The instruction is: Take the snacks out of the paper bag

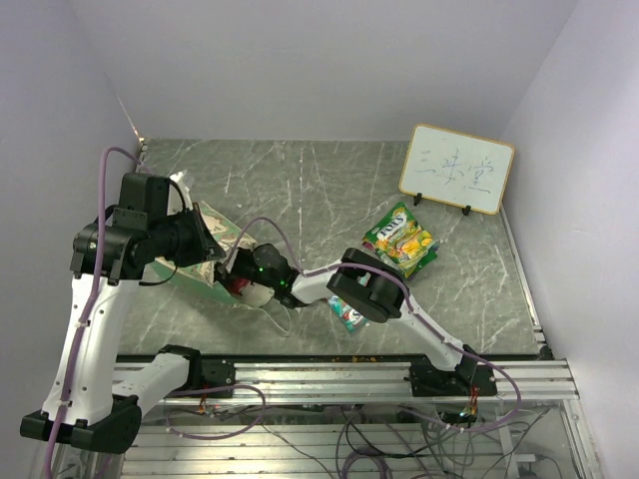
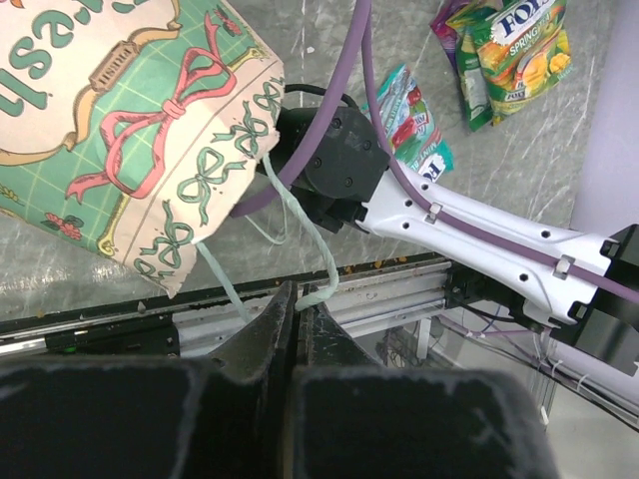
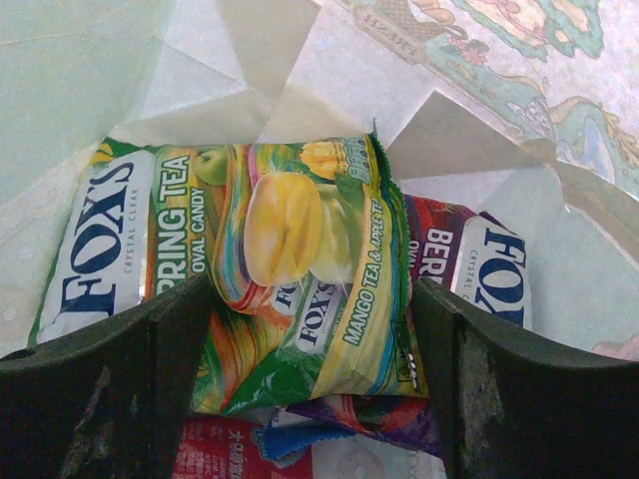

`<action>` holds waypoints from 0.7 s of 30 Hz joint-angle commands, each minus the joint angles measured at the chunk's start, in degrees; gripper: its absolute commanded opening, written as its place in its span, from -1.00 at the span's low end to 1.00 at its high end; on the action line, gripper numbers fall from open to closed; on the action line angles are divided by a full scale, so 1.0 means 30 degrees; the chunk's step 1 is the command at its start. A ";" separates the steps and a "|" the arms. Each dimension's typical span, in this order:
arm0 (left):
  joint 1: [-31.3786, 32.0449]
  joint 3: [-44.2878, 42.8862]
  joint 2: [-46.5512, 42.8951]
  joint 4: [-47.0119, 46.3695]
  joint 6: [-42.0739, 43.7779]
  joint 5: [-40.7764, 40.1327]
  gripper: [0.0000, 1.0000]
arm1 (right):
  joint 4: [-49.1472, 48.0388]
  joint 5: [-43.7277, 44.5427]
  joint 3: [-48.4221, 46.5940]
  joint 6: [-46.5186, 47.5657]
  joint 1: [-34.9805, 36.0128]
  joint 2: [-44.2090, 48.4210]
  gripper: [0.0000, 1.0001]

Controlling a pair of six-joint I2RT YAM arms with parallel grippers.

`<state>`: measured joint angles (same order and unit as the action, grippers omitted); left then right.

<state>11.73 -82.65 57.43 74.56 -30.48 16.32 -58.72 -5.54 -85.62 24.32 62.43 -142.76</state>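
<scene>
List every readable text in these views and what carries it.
"FOX'S SPRING TEA OVAL CANDY": green-yellow packet in paper bag.
"MANGO TEA & APPLE TEA": same packet.
"BER", "FOX": purple packet beneath.
"FOX", "SPRING": loose packet.
Whiteboard handwriting: "三", the rest too blurred.
Bag's outer lettering: cut off.

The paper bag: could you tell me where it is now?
Top view, left side: the bag, handle pinched by the left hand, right hand inside its mouth.

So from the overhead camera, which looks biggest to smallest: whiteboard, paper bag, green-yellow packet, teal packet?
1. whiteboard
2. paper bag, though the left arm hides part, so this rank is unsure
3. green-yellow packet
4. teal packet, partly under the right arm
</scene>
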 commanded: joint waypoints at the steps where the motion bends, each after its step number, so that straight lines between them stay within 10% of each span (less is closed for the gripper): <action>1: 0.0076 -0.0895 -0.0063 0.0070 -0.0169 0.0189 -0.86 | 0.1540 0.0870 -0.0768 -0.0642 -0.0468 -0.0935 0.50; 14: 0.0075 -0.0608 0.0280 -0.0011 0.0231 -0.0143 -0.86 | 0.0622 0.0499 -0.0588 -0.0907 -0.0476 -0.0102 -0.83; 21: 0.0066 -0.0469 0.0028 -0.0082 -0.0294 -0.1251 -0.86 | -0.0370 0.1136 -0.0097 -0.1983 -0.0345 0.1219 -1.00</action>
<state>11.73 -83.20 58.46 74.56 -30.46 15.11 -58.02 -5.17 -87.00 20.75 61.63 -142.96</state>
